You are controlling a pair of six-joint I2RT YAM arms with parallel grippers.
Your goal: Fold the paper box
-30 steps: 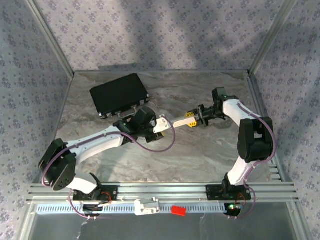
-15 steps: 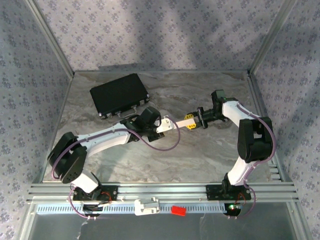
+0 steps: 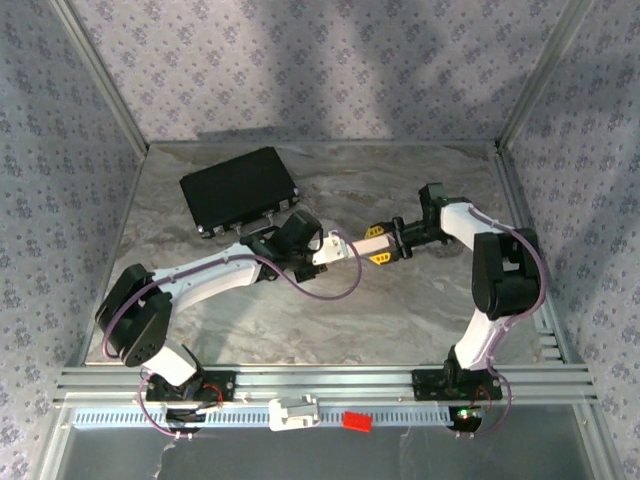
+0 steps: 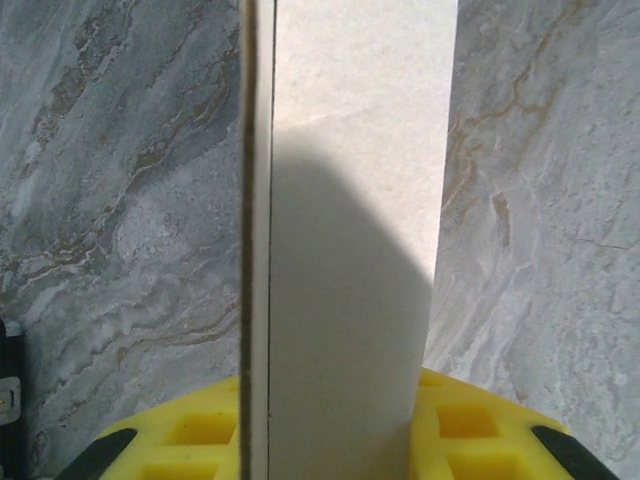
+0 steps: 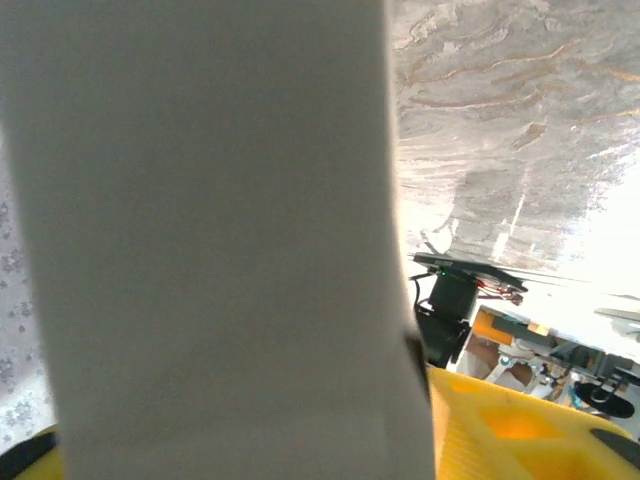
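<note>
The paper box (image 3: 350,245) is a narrow white folded piece held above mid-table between both arms. My left gripper (image 3: 325,252) is shut on its left end; in the left wrist view the box (image 4: 350,200) runs straight up from the yellow fingers (image 4: 180,435). My right gripper (image 3: 377,246) straddles the box's right end, its yellow fingers (image 3: 380,259) spread apart on either side. Seen from the right wrist, the box (image 5: 220,250) fills the left and middle, with one yellow finger (image 5: 510,420) standing off to its right.
A black rectangular case (image 3: 240,190) lies at the back left, just behind the left wrist. Metal rails (image 3: 320,380) run along the near edge, with a white part (image 3: 293,412) and a red block (image 3: 357,421) below them. Patterned walls enclose the marble table (image 3: 420,310).
The right gripper's fingers have spread apart around the box's end. The left gripper has tightened on the box and shifted slightly right and away, its elbow drawn in.
</note>
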